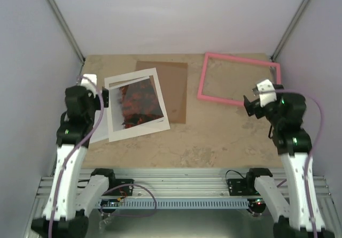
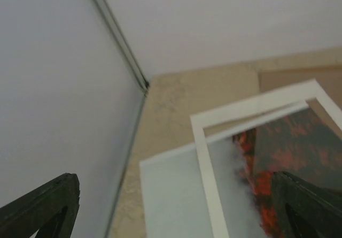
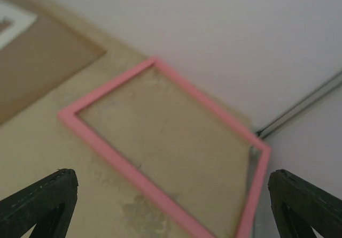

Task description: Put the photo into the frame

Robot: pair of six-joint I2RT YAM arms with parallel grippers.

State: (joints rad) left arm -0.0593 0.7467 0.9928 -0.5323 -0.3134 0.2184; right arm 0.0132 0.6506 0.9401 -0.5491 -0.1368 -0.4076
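Black fingertips poke in at the bottom corners of both wrist views, far apart each time. So the left gripper and the right gripper both have their jaws spread wide, and neither is closed on anything.

Straight ahead of the left jaws, and well below them, is the photo. It's lying flat on the table under a white mat, and the red-orange part shows through the mat's window. It's skewed against the mat: in the left wrist view the pale grey end sticks out past the mat's border on the side nearer the left finger, while the red part sits in front of the right finger. From the top the jaws look just beside the mat's near edge. They don't actually touch it, and the wrist view looks like they're above it.

Past the mat, farther from the left jaws, a brown board lies flat, with the mat overlapping one side of it.

The frame is the pink one, in front of the right jaws and flat on the table, with bare tabletop showing through the middle. Its nearest corner is well below the right fingertips and not between them. In the right wrist view it fills most of the gap between the two fingers. It's well apart from the photo, with the board between them.
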